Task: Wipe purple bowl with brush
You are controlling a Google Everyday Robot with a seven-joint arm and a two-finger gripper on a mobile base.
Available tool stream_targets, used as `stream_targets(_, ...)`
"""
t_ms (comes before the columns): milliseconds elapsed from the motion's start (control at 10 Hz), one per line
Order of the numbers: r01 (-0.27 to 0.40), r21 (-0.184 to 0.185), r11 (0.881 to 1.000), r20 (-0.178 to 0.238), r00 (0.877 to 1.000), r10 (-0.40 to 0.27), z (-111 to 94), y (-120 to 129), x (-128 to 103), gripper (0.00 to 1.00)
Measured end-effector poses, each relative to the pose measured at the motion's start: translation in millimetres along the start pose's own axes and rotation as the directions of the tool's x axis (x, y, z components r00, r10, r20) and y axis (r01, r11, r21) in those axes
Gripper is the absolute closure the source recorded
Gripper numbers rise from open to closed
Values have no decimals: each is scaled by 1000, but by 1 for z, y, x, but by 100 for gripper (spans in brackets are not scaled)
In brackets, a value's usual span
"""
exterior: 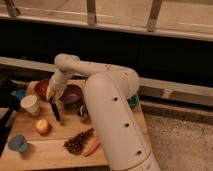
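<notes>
end effector (52,94): it is at the end of the white arm, up over the left part of the counter, just left of the purple bowl. It is pinching the top of the brush.
brush (55,111): thin and dark, almost black. It hangs down from the end effector and leans a little. Its low tip is between the white cup and the purple bowl. I cannot tell if the tip touches the wood.
purple bowl (73,94): small, round and dark purple, darker inside. It sits near the back of the counter. The brush is beside it, not in it.
white arm (112,115): big and round, with small dark dots. It hides the right part of the counter.
counter (50,152): light wood.
orange bowl (41,87): left of the purple bowl, partly hidden behind the end effector.
white cup (30,104): stands upright, left of the brush.
yellow fruit (42,126): round, in front of the white cup, near the brush's tip.
blue thing (18,143): near the front left corner.
dark pile (78,141): small dark bits, near the front.
carrot (91,148): orange, lies just beside the dark pile, close to the white arm.
</notes>
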Motion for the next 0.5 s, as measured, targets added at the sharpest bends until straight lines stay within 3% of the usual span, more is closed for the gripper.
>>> stream_targets(100, -14, 2, 1000, -2, 1000, 14, 0, -3, 4, 100)
stream_targets(500, -77, 27, 997, 18, 997, 76, -36, -51, 40, 100)
